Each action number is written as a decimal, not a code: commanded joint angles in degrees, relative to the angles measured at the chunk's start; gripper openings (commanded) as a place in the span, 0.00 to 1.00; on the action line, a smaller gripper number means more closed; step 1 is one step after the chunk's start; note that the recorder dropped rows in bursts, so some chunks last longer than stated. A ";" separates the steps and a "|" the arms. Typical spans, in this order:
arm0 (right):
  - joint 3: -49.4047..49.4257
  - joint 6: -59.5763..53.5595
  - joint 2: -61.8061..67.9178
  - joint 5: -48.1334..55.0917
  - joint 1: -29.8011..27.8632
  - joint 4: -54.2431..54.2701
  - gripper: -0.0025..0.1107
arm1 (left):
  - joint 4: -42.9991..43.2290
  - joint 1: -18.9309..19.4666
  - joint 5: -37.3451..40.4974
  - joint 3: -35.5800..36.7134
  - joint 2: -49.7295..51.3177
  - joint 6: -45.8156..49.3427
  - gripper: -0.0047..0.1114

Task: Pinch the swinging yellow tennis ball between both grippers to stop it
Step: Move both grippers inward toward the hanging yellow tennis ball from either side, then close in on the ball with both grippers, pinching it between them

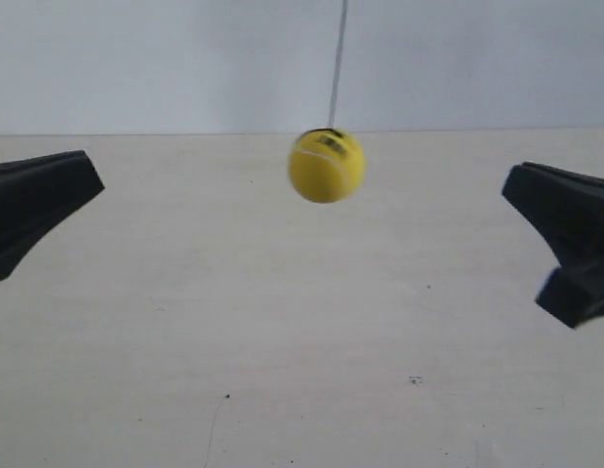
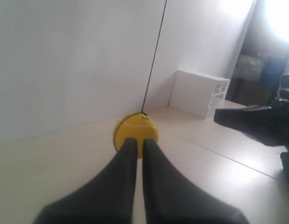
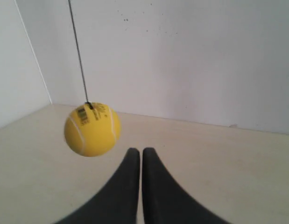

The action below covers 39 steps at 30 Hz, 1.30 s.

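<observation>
The yellow tennis ball point(image 1: 326, 166) hangs on a thin black string point(image 1: 337, 63) well above the pale tabletop, slightly blurred. The gripper at the exterior view's left point(image 1: 87, 174) and the gripper at the exterior view's right point(image 1: 511, 187) stand well apart from it on either side, neither touching it. In the left wrist view my left gripper point(image 2: 136, 142) is shut and empty, pointing at the ball point(image 2: 135, 127) straight ahead. In the right wrist view my right gripper point(image 3: 137, 151) is shut and empty; the ball point(image 3: 92, 129) floats off to one side of its tips.
A pale wooden tabletop point(image 1: 282, 341) runs back to a white wall point(image 1: 136, 58). A white shelf box point(image 2: 200, 93) stands by the wall in the left wrist view, and the other black gripper point(image 2: 254, 123) shows beyond the ball.
</observation>
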 commanded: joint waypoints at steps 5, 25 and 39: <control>-10.67 3.82 19.39 -8.05 0.09 -12.63 0.02 | -9.48 -9.19 0.18 -2.70 14.06 16.43 0.08; -17.50 -4.27 26.06 -1.03 0.09 -11.18 0.02 | -20.01 -19.64 2.64 -13.65 30.83 26.86 0.08; -17.50 -4.80 26.06 -1.89 0.09 -11.96 0.02 | -25.04 -20.42 8.72 -18.85 31.41 33.40 0.08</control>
